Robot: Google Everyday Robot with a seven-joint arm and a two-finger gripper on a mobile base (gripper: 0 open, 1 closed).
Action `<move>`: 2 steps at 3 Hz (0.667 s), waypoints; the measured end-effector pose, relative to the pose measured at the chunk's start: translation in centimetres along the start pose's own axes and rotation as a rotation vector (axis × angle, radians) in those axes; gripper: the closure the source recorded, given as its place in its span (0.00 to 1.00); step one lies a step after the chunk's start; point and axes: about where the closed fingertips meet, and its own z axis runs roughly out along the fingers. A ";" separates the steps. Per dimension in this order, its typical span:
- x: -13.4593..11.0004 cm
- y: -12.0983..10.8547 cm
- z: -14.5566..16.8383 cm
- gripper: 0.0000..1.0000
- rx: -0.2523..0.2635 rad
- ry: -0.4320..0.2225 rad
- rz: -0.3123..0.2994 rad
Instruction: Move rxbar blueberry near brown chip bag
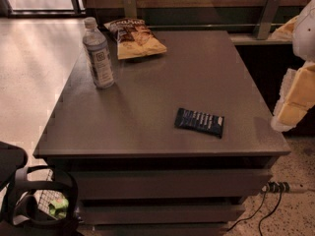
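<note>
The rxbar blueberry (199, 122) is a flat dark navy bar with white lettering, lying on the grey table (162, 77) at the front right. The brown chip bag (134, 37) lies at the table's far left corner, dark brown on top and tan-yellow below. The bar and the bag are far apart. My arm, white and yellow, comes in at the right edge of the view. Its gripper (284, 119) hangs beside the table's right side, to the right of the bar and apart from it. It holds nothing that I can see.
A clear plastic water bottle (98, 53) stands upright at the table's left side, in front of the chip bag. A black object (34, 200) stands on the floor at the front left. A power strip with cables (275, 188) lies on the floor at the right.
</note>
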 end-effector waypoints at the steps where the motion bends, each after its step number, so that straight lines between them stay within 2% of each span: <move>1: 0.0 0.0 -0.1 0.00 0.004 -0.005 0.001; 2: 0.4 0.0 1.1 0.00 -0.003 -0.116 0.032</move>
